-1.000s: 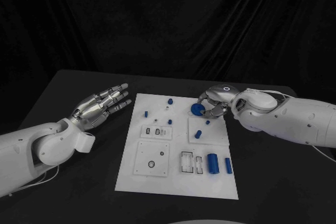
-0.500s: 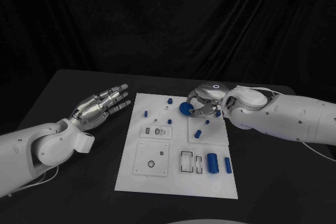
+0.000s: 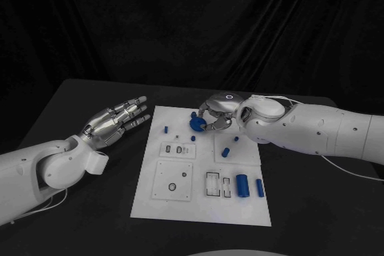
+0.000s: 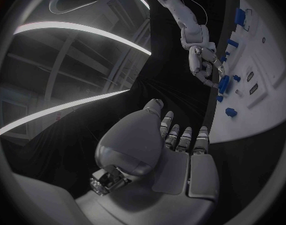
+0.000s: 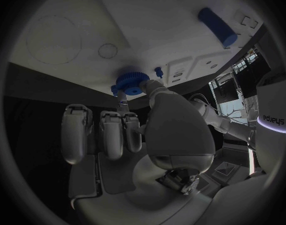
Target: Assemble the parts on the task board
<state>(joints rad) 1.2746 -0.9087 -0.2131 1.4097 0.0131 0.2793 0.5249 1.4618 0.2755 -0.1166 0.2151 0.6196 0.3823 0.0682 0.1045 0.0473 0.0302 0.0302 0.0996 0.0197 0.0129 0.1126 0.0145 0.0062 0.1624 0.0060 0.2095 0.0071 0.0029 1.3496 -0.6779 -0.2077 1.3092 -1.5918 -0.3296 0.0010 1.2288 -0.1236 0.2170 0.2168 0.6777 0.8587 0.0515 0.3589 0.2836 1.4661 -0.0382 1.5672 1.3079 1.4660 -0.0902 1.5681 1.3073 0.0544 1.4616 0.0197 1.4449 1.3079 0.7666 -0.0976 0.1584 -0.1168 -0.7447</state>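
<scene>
Right hand [image 3: 217, 116] is pinching a blue gear [image 3: 197, 123] betw. thumb and a finger, holding it over the far part of the white task board [image 3: 180, 203], near the board's centre line. Head view is showing the gear only as a blue blob at the fingertips; right wrist view is showing its toothed rim clearly [image 5: 132, 81], pinched at the fingertips w/ the board's pale face just beyond it, plus a blue cylinder [image 5: 217, 26] lying on the board. Left wrist view is catching the same hand side-on, w/ the gear [image 4: 223, 84] hanging just off the board's surface; can't tell if it's touching.

Left hand [image 3: 114, 121] is hovering beside the board's left edge, fingers apart and straight, holding nothing. Left wrist view is showing its palm and fingers [image 4: 173, 140] flat and bare.

Other blue parts are sitting on the board: small pegs [image 3: 166, 129] near the far left, a short piece [image 3: 226, 152] mid-right, two cylinders [image 3: 242, 186] at the near right beside rectangular slots.

Surface is a black table [image 3: 72, 106]; black curtain is hanging behind. Left wrist view is showing curved ceiling light strips.

Vs. 1 s ago: right hand and gear are now further left, having moved from the board's far right area toward its middle. Left hand and the loose parts are unchanged.
</scene>
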